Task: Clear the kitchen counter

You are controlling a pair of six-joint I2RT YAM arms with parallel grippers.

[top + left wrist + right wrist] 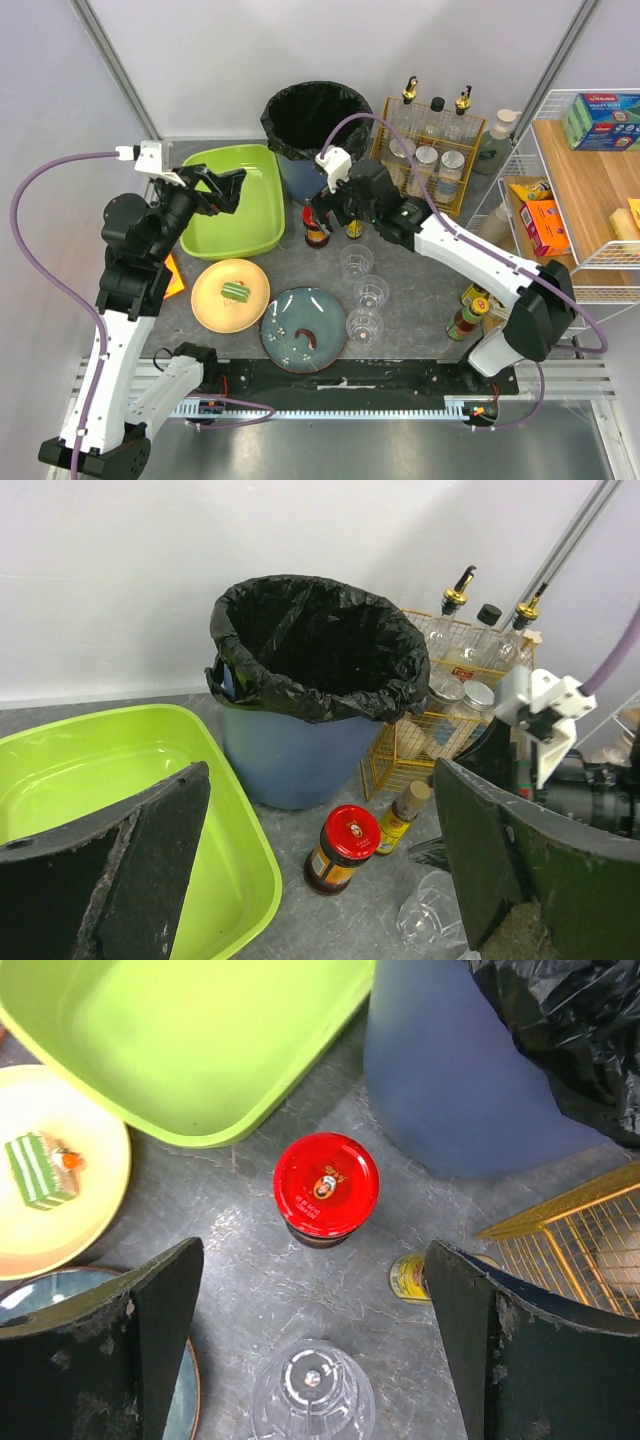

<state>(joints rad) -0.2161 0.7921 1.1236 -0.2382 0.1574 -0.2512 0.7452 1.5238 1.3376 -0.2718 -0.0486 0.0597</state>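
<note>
The grey stone-look kitchen counter (430, 285) holds a red-lidded jar (316, 231) and a small yellow-labelled bottle (354, 228) in front of the black-lined bin (315, 115). My right gripper (335, 215) is open and empty above them. In the right wrist view, the right gripper (312, 1250) has the jar (326, 1185) just ahead and the bottle (410, 1278) by its right finger. A clear glass (312, 1390) lies below. My left gripper (225, 188) is open and empty over the green tub (240, 225); the left wrist view (320, 770) shows the jar (345, 845) beyond.
A yellow plate (212, 305) with green cake (237, 291), a blue plate (285, 320) with scraps and three glasses (370, 291) sit near the front. A gold bottle rack (430, 150) stands behind. A white wire rack (580, 180) is at right, with jars (468, 312) beside it.
</note>
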